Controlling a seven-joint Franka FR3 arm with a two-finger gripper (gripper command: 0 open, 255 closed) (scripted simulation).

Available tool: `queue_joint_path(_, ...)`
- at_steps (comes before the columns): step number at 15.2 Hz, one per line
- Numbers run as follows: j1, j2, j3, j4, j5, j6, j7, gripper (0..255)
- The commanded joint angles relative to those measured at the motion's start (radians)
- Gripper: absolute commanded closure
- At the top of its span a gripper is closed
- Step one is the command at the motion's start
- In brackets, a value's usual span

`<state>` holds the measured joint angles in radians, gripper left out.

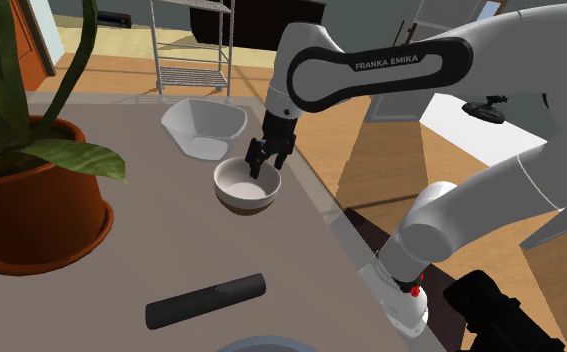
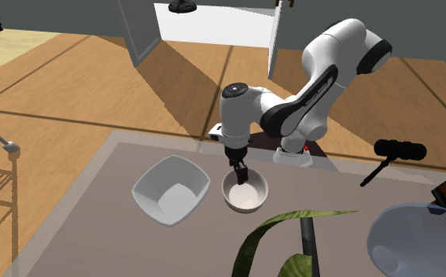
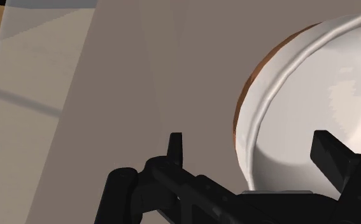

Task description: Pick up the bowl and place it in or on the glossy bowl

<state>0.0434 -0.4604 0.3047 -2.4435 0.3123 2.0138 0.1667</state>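
A round bowl, white inside and brown outside, sits on the grey table beside a squarish glossy white bowl. My black gripper hangs open over the round bowl's rim on the side nearest the arm. In the wrist view one finger stands outside the round bowl and the other finger inside it, with the rim between them and neither touching it. The second exterior view shows the gripper low over the round bowl, and the glossy bowl to that view's left.
A potted plant in a terracotta pot stands at the shoulder view's left. A black cylinder lies near the front. A wire rack stands behind the table. A large pale bowl sits at the second exterior view's lower right.
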Motion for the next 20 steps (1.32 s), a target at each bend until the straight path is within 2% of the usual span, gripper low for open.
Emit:
queue_joint_path(1, 0.000, 0.005, 0.003, -0.004, 0.001, 0.010, 0.001, 0)
queue_joint_path(7, 0.000, 0.005, 0.003, -0.004, 0.001, 0.010, 0.001, 0)
queue_joint_path(8, 0.000, 0.005, 0.003, -0.004, 0.001, 0.010, 0.001, 255)
queue_joint_path(17, 0.000, 0.005, 0.003, -0.004, 0.001, 0.010, 0.001, 255)
queue_joint_path(20, -0.001, -0.006, -0.003, 0.027, -0.004, -0.032, 0.006, 255)
